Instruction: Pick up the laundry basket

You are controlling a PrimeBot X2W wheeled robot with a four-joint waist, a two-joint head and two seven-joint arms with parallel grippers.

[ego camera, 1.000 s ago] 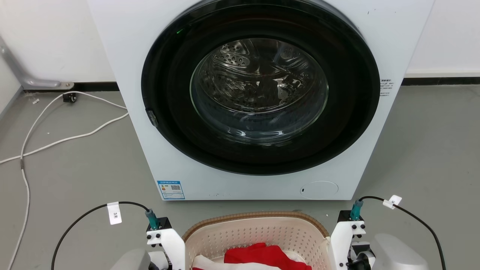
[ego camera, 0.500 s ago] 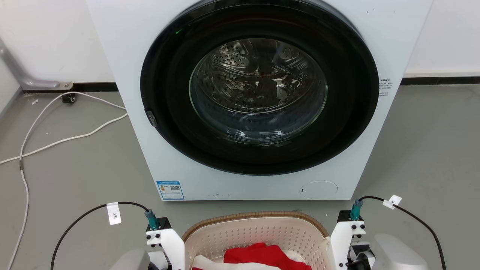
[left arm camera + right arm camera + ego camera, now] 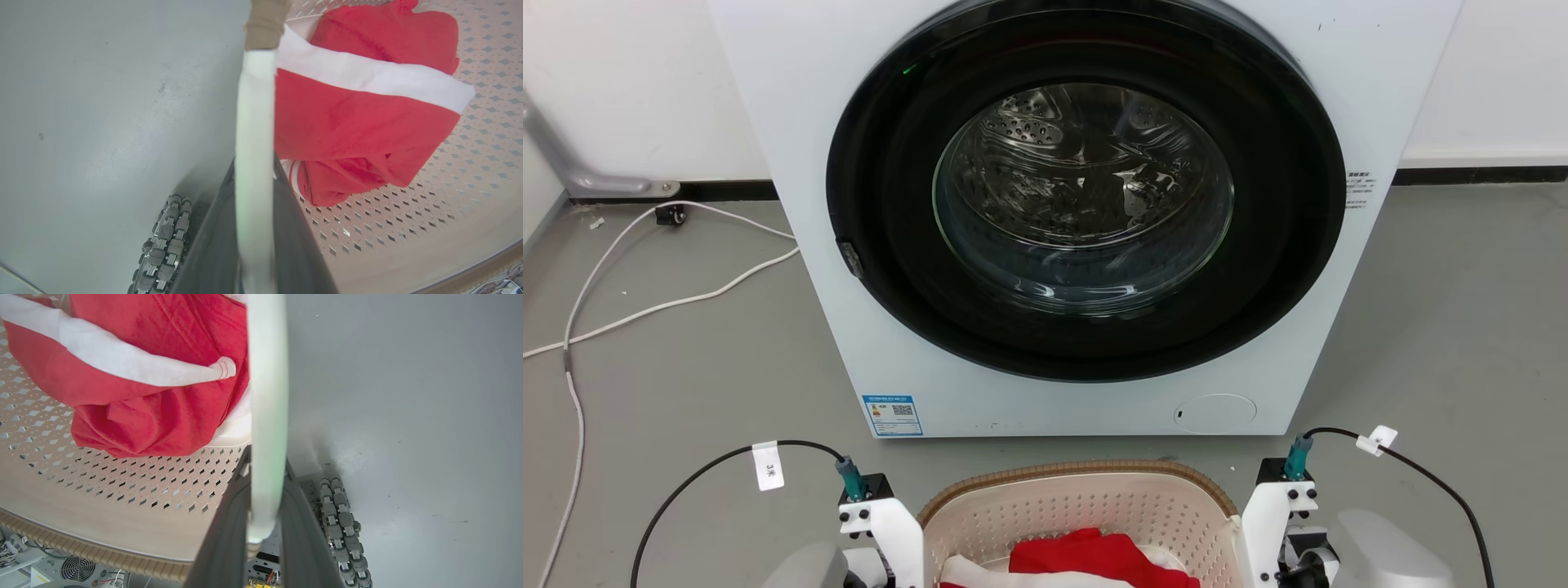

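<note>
Laundry basket sits bottom centre of the head view; your left gripper and right gripper each pinch a white handle; uneven lift likely tips it, spilling red cloth.

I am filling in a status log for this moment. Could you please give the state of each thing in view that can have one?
washing machine door, shut.
laundry basket, upright, with red and white clothes inside.
left gripper, shut on the basket's left handle.
right gripper, shut on the basket's right handle.
</note>
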